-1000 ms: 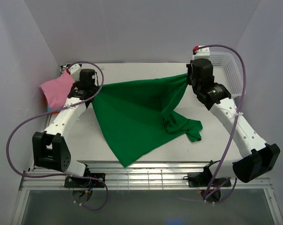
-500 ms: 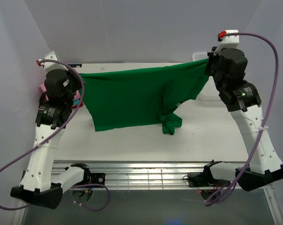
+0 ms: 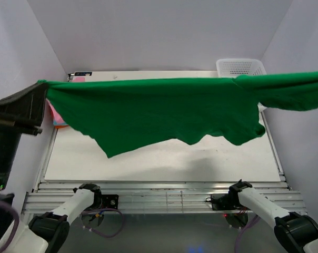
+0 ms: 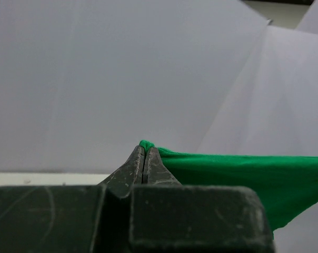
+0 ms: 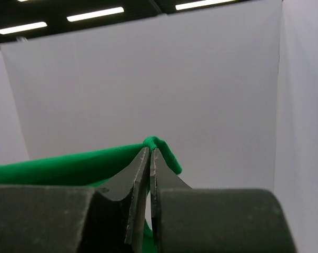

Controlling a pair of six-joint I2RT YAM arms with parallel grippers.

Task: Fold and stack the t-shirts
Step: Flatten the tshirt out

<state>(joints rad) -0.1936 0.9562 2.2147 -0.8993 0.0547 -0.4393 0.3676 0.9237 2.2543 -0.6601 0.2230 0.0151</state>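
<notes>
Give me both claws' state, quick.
Left claw: closed on the green t-shirt.
Right claw: closed on the same green t-shirt.

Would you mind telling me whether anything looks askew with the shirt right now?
Yes: the green shirt, pinched in the air by the left gripper and right gripper, hangs lopsided. Its lower edge drops to a point on the left and bunches on the right. Nothing looks torn.

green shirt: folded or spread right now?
Spread. The green t-shirt hangs stretched between the left claw and right claw, each shut on its upper edge.
</notes>
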